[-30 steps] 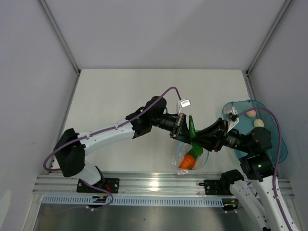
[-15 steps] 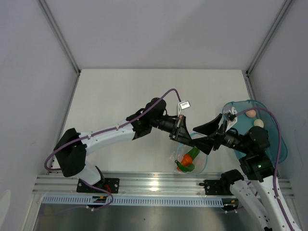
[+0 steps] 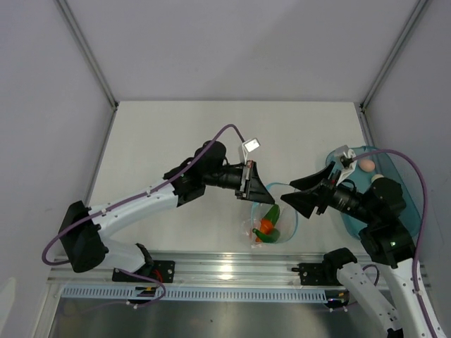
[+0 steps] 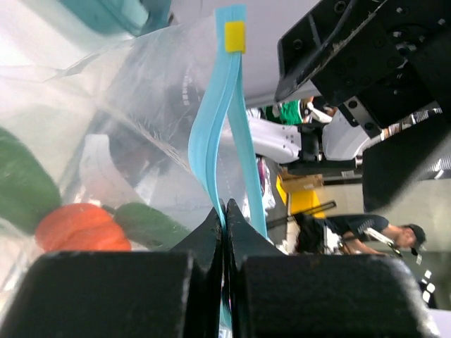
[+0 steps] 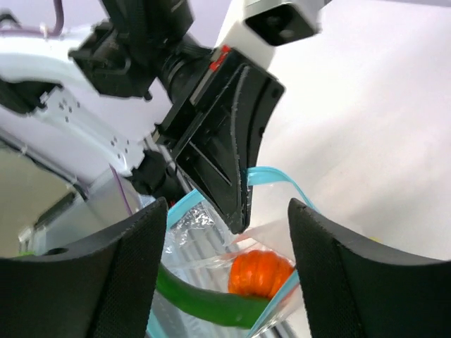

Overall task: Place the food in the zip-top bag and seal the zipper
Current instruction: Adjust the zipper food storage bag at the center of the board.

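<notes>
The clear zip-top bag (image 3: 276,224) hangs from my left gripper (image 3: 251,186), which is shut on its teal zipper (image 3: 280,189). In the left wrist view the jaws (image 4: 225,205) pinch the zipper strip (image 4: 217,127). Inside the bag lie the orange-red round food (image 3: 265,225) and the green pepper (image 3: 271,213); both also show in the left wrist view (image 4: 81,227) (image 4: 151,224) and in the right wrist view (image 5: 259,273) (image 5: 204,303). My right gripper (image 3: 304,196) is open and empty, just right of the bag's open mouth. Two pale eggs lie in the tray.
The translucent teal tray (image 3: 403,184) stands at the right edge, partly under my right arm. A metal rail (image 3: 225,267) runs along the near table edge. Grey walls close in the table on three sides.
My right gripper let the green pepper drop into the bag, opened and drew back to the right. My left gripper shifted left with the bag.
</notes>
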{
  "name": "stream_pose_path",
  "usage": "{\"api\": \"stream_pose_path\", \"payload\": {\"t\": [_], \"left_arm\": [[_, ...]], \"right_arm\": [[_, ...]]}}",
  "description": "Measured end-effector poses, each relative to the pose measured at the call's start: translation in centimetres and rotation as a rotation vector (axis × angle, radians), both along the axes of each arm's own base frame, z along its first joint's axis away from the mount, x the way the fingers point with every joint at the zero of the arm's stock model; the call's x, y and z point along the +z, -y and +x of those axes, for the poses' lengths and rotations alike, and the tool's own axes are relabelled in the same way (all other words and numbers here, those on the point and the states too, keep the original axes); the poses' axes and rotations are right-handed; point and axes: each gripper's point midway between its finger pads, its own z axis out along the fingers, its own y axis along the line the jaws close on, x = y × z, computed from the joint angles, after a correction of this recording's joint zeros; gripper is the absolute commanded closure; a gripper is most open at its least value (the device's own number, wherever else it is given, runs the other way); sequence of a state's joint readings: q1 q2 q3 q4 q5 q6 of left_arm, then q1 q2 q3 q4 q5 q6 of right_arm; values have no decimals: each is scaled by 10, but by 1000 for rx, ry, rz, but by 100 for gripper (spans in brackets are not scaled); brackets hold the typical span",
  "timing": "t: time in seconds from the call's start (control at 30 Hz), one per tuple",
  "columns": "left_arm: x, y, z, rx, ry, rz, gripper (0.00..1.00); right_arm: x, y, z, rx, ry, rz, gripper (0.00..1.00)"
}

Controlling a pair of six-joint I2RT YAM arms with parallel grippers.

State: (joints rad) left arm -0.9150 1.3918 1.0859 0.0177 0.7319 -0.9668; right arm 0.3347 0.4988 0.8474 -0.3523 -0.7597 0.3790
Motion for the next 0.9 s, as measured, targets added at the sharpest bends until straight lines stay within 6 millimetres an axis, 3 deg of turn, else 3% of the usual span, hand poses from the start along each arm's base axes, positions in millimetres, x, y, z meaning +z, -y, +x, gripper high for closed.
{"api": "stream_pose_path", "payload": {"t": [0.13, 0.23, 0.5, 0.73, 0.9], "left_arm": [[16, -10, 5, 52, 40, -23, 99], [13, -13, 8, 79, 42, -13, 99], [-5, -16, 11, 101, 19, 29, 99], [-8, -17, 14, 110, 17, 31, 100], [-6, -19, 15, 114, 20, 27, 100]], "right_arm": [[23, 8, 4, -79, -52, -13, 39], [22, 11, 7, -103, -129, -43, 43], [-53, 14, -3, -101, -424, -173, 56], [-82, 16, -14, -84, -508, -214, 64], [-93, 15, -19, -61, -538, -241, 92]]}}
